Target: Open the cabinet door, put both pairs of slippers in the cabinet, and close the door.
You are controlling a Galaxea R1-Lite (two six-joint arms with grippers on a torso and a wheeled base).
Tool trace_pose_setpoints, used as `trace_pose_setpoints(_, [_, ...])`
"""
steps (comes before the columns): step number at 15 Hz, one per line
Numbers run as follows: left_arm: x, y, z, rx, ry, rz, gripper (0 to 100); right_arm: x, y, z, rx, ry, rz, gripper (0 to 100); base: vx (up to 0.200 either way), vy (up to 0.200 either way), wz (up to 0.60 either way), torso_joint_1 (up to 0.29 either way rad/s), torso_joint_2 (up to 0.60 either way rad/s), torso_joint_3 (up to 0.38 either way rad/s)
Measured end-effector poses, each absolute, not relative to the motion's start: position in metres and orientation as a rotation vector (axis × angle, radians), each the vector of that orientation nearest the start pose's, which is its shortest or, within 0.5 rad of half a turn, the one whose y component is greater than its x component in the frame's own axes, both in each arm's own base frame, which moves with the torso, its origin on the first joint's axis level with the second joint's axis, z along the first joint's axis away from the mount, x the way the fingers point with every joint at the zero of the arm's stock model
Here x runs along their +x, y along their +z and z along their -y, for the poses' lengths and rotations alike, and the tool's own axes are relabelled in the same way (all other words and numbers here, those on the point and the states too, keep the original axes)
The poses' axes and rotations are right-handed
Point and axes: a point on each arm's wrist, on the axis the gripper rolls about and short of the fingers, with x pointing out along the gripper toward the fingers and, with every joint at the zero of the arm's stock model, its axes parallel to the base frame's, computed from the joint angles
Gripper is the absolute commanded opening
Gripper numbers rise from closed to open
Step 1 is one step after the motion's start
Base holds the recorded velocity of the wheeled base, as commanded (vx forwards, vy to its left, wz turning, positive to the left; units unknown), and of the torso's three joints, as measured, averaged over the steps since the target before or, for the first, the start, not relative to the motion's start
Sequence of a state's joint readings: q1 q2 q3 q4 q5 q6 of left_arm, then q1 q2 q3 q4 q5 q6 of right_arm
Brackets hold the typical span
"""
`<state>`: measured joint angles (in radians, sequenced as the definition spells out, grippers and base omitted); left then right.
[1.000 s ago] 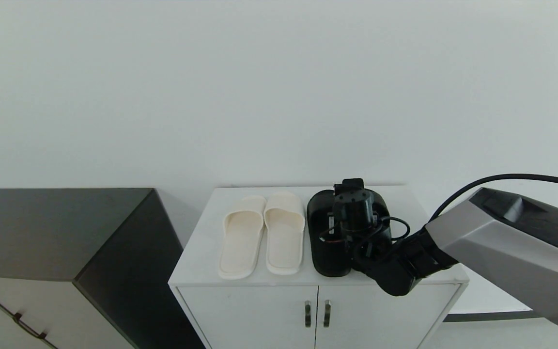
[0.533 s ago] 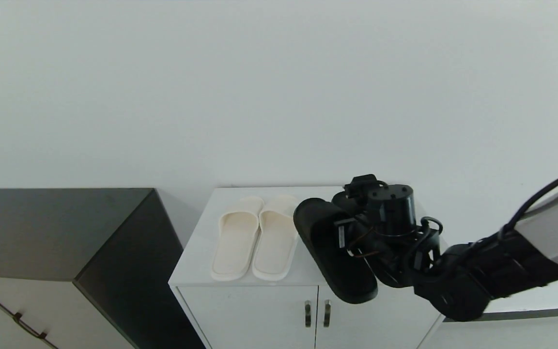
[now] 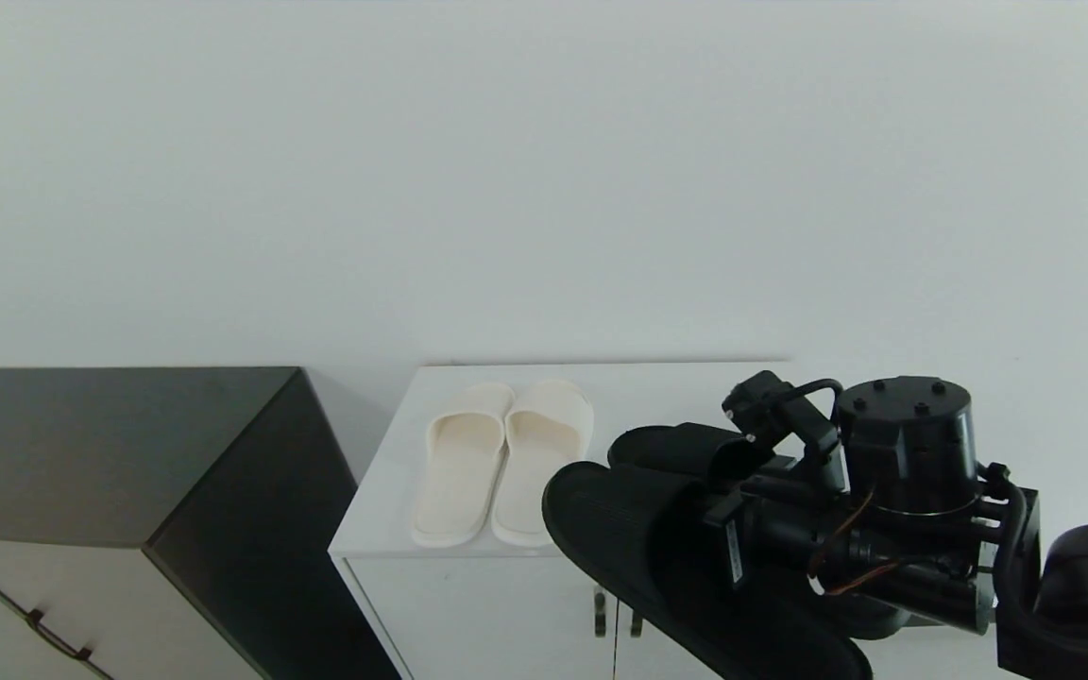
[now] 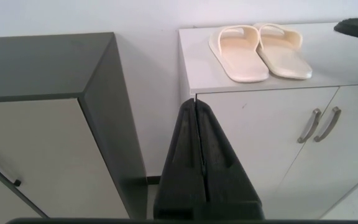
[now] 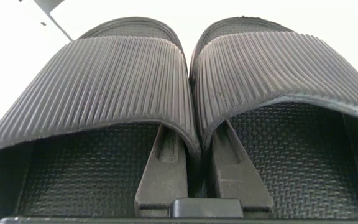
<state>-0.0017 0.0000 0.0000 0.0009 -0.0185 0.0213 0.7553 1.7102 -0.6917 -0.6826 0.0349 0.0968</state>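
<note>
A pair of black ribbed slippers (image 3: pixel 657 538) hangs in the air in front of the white cabinet (image 3: pixel 383 501), to its right. My right gripper (image 3: pixel 733 472) is shut on them. In the right wrist view its fingers (image 5: pixel 163 168) sit one inside each black slipper (image 5: pixel 123 68) and pinch the two inner walls together at the gripper (image 5: pixel 194 168). The white slippers (image 3: pixel 501 458) lie side by side on the cabinet top (image 4: pixel 353 62), also seen as the cream pair (image 4: pixel 260 50). Both cabinet doors (image 4: pixel 272 137) are closed. My left gripper (image 4: pixel 196 106) is shut and empty, low before the cabinet's left corner.
A dark-topped cabinet (image 3: pixel 81 444) with a drawer handle (image 3: pixel 53 637) stands just left of the white one, with a narrow gap between them. Two upright door handles (image 4: pixel 319 124) meet at the middle of the white cabinet. A plain wall is behind.
My right gripper has lifted the black slippers off the cabinet top and carried them right and toward me. The white slippers got nudged slightly left and askew.
</note>
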Motion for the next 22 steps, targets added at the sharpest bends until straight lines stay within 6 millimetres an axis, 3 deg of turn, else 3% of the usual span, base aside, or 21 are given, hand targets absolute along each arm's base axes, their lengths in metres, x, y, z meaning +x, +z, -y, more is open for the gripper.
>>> trace_pose_setpoints(11, [-0.0228,0.0755,0.0004,0.005,-0.019,0.0,0,0.2098,0.1547,-0.2022,-0.034,0.773,-0.358,0,-0.182,0.0,0.0,0.0,0.0,0.001])
trace_pose_setpoints(22, [-0.0228,0.0755,0.0003,-0.004,-0.019,0.0,0,0.209,0.1514,-0.2014,-0.038,0.773,-0.37,0,0.0,0.0,0.0,0.0,0.0,0.0])
